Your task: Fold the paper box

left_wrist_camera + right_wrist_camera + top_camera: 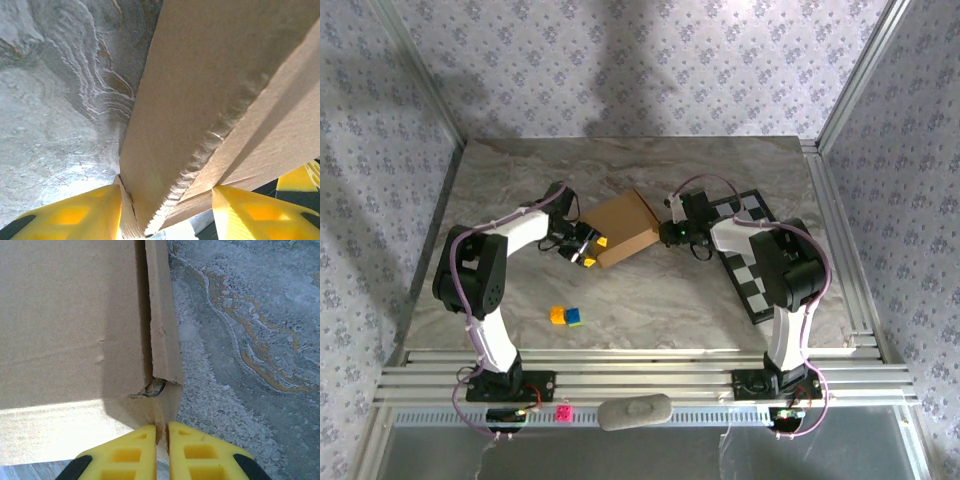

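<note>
Both grippers are on the paper box [623,228], which sits between them!
Left gripper [166,200] clamps a folded wall, edge running ahead of the jaws; right gripper [162,429] pinches a thin corner flap, bare table [240,365] right of the jaws; both arms bent inward.

You have open tabletop [620,165] behind the paper box [623,228] and along its near side, as far as the two small coloured blocks [565,316] lying well in front of it. The box's left end is blocked by the left gripper [582,245], whose fingers sit astride a cardboard wall. Its right corner is blocked by the right gripper [670,232], pinched on a thin flap. Beyond that, the checkerboard [752,290] lies flat under the right arm. Frame posts [420,75] close off both sides.
</note>
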Motion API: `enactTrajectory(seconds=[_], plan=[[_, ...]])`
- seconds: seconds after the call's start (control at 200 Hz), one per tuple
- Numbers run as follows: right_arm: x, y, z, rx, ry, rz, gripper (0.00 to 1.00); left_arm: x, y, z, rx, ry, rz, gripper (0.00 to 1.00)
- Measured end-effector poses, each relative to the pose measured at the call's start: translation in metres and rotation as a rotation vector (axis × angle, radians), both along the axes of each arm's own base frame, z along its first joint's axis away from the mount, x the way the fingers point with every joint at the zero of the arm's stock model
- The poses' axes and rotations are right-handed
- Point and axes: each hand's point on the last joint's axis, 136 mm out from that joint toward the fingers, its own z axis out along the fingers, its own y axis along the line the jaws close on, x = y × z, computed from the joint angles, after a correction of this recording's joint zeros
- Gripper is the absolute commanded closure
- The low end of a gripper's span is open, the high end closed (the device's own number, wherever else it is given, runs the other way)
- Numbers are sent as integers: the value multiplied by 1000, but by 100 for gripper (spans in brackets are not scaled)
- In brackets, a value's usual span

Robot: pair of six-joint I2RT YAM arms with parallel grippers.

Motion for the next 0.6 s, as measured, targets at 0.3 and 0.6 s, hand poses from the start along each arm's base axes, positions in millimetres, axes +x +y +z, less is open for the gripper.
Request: enactTrajectory(seconds=[0.3,0.6], plan=[[-1,0,0,4,9,-9,85,-1,0,0,-5,19,19,46],[-6,-2,-2,-6,51,-14,81,-1,0,0,-8,28,31,46]])
